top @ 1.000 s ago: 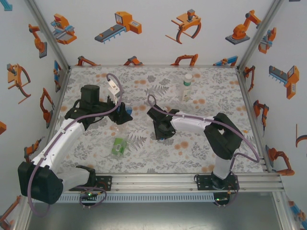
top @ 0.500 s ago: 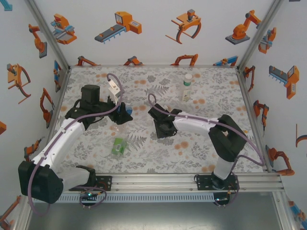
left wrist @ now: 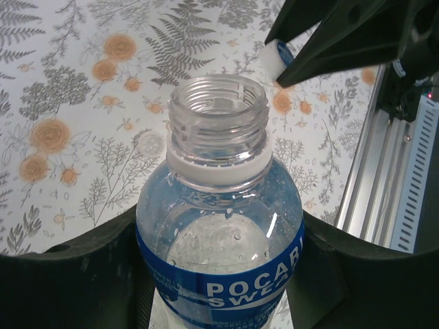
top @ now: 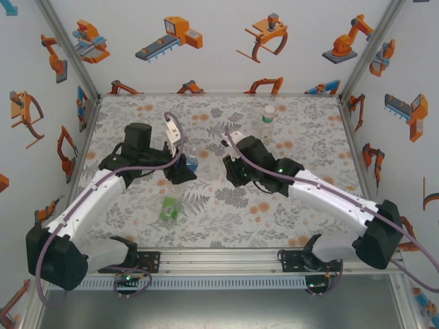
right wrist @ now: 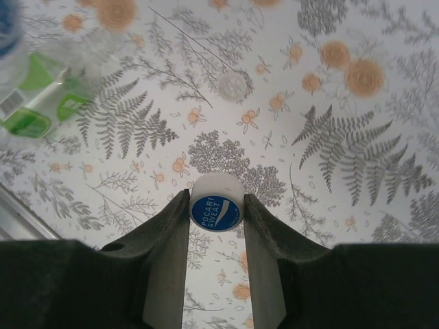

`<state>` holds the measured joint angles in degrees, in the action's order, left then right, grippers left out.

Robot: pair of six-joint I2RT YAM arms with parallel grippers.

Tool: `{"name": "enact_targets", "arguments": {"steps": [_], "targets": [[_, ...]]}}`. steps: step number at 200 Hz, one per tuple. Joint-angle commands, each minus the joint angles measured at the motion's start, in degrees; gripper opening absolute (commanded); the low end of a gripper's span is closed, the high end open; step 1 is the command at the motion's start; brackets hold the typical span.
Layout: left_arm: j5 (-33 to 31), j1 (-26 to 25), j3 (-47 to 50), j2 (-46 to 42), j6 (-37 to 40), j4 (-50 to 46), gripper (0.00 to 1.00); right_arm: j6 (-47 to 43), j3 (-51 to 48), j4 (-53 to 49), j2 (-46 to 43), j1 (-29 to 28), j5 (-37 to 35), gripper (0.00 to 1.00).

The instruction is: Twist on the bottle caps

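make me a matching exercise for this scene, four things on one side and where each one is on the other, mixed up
1 blue bottle
2 blue-topped cap
3 green bottle
4 slim bottle

a standing at the back
b in the right claw
c lying flat
d in the left claw

Pairs: 1-d, 2-b, 3-c, 4-a

Bright, even light falls on the table (top: pixel 309 137), with only faint shadows. Small glints mark the blue-labelled bottle (left wrist: pixel 219 233). In the right wrist view the green-labelled bottle (right wrist: pixel 34 103) looks blurred.
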<state>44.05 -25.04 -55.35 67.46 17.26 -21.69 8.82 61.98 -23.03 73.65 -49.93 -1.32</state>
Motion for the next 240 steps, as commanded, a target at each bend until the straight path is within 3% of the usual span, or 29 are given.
{"name": "enact_targets", "arguments": {"steps": [1, 24, 41, 61, 124, 181, 240], "targets": [[1.34, -2.07, -3.87, -0.78, 6.19, -4.37, 0.00, -10.31, 3.96, -0.52, -3.97, -0.33, 7.14, 0.25], [-0.92, -5.06, -5.96, 0.30, 10.28, -8.56, 0.00, -16.44, 6.22, -1.37, -6.43, -0.30, 15.47, 0.24], [-0.76, -8.00, -6.26, 0.52, 17.70, -11.41, 0.00, -21.27, 7.82, -3.21, -7.51, -0.32, 21.26, 0.24], [-1.74, -10.94, -5.56, 0.08, 22.92, -11.94, 0.00, -24.59, 8.90, -3.95, -8.90, -0.31, 24.87, 0.24], [-3.62, -16.25, -7.96, 2.11, 27.98, -16.18, 0.00, -30.67, 10.45, -5.72, -9.00, -0.34, 35.13, 0.22], [-4.88, -18.45, -8.76, 2.69, 27.90, -16.12, 0.00, -30.62, 8.70, -4.01, -7.84, -0.66, 37.01, 0.21], [-4.81, -19.15, -9.05, 2.87, 27.83, -16.15, 0.00, -30.00, 7.16, -2.55, -6.60, -1.22, 34.37, 0.20]]}}
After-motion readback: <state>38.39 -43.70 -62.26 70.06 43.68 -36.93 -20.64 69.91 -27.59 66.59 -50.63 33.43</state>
